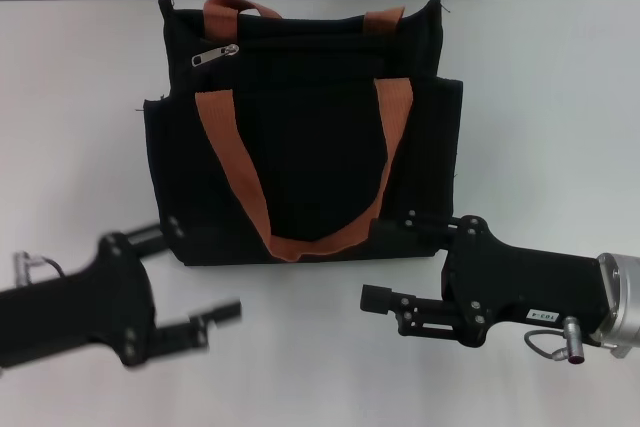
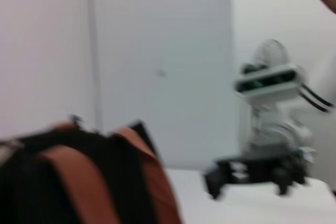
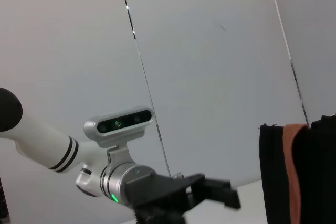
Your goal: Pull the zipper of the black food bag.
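Evidently soft boxy black fabric bag (image 1: 300,137); grasp small silver metal zipper tab (image 1: 216,54). Left pincer (image 1: 205,282) and right pincer (image 1: 385,265) both released.

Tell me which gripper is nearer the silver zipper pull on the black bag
Left. The zipper pull sits at the bag's far left corner; the left gripper is open below that side, while the right gripper is open at the opposite near corner.
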